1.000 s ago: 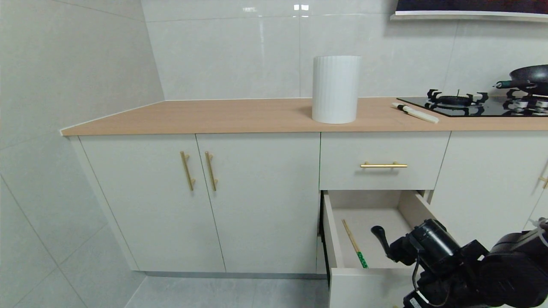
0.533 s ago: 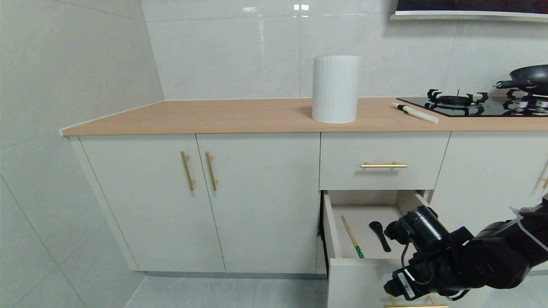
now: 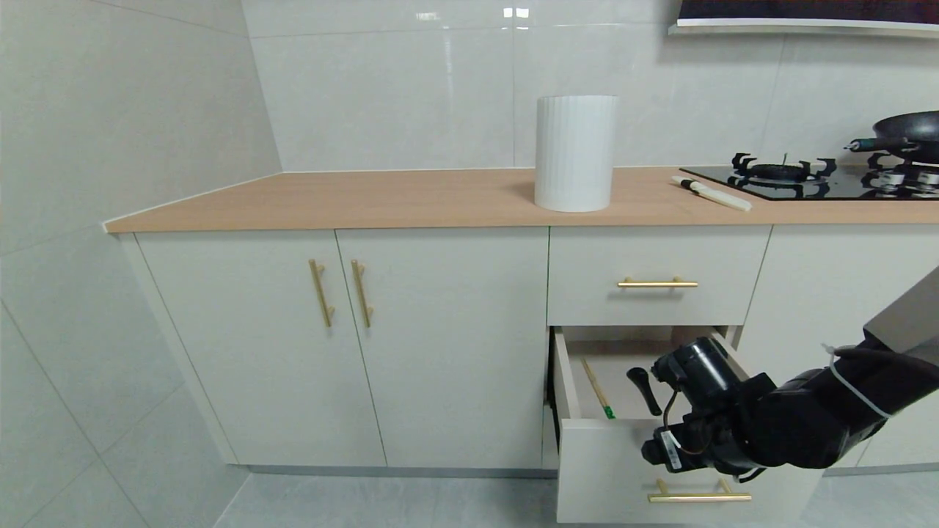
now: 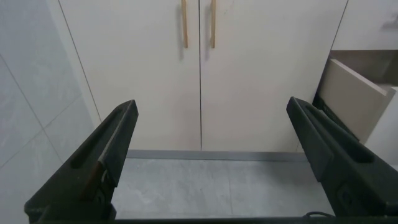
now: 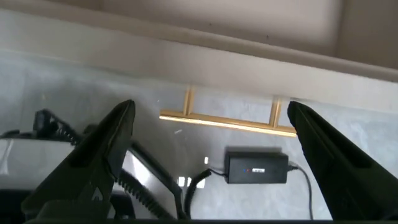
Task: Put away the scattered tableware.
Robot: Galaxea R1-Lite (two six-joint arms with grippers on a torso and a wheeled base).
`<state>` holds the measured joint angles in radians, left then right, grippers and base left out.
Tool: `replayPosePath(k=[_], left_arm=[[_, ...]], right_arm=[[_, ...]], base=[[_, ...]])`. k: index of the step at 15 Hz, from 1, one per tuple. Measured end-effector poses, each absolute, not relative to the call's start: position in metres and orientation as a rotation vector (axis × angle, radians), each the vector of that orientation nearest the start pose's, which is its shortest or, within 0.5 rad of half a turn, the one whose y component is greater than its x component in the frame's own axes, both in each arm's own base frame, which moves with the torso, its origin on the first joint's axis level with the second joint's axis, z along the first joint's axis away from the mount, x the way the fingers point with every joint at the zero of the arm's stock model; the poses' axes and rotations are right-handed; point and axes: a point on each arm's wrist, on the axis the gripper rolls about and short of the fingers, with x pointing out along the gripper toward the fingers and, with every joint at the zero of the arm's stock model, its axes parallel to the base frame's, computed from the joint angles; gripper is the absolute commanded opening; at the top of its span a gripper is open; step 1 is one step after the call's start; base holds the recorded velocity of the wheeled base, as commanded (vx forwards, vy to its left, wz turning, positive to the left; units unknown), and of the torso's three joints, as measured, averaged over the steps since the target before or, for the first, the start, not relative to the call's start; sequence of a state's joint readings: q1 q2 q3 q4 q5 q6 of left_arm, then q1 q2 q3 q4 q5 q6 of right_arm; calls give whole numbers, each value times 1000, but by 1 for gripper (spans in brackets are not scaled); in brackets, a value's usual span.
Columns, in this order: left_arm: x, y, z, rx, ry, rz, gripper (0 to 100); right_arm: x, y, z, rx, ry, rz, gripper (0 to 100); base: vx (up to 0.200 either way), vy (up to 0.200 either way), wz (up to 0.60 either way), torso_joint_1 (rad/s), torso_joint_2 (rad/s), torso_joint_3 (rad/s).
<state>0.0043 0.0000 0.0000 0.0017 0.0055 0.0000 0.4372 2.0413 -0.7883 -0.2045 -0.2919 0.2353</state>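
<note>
The drawer (image 3: pixel 631 469) has slid partway shut and the right arm has followed it in. Inside, the chopsticks (image 3: pixel 596 389) lie along the drawer's left wall, with the black spoon (image 3: pixel 644 389) just beside them toward the middle; both look stowed. The right end effector (image 5: pixel 210 112) is spread before the gold handle (image 5: pixel 227 122) and grips nothing, so it is probably nudging the front. A knife (image 3: pixel 711 193) waits on the desk (image 3: pixel 367 198) beside the hob (image 3: pixel 799 180). The left end effector (image 4: pixel 211 106) hangs spread, facing the cupboard doors (image 4: pixel 199 68).

Countertop (image 3: pixel 411 198) looked matt wood | wall tiles (image 3: pixel 381 88) were glossy | drawer handle (image 3: pixel 699 497) looked brassy metal | chopsticks (image 3: pixel 596 387) looked wooden
</note>
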Motion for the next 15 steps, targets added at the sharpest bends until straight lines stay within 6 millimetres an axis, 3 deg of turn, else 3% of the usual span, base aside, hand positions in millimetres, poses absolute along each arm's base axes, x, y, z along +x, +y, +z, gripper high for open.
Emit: replayPosePath(k=[15], left_arm=[[-23, 0, 75, 0, 2, 10, 100]], right_arm=[[386, 100, 8, 66, 872, -218, 100]], base=[[0, 0, 0, 0, 0, 0]])
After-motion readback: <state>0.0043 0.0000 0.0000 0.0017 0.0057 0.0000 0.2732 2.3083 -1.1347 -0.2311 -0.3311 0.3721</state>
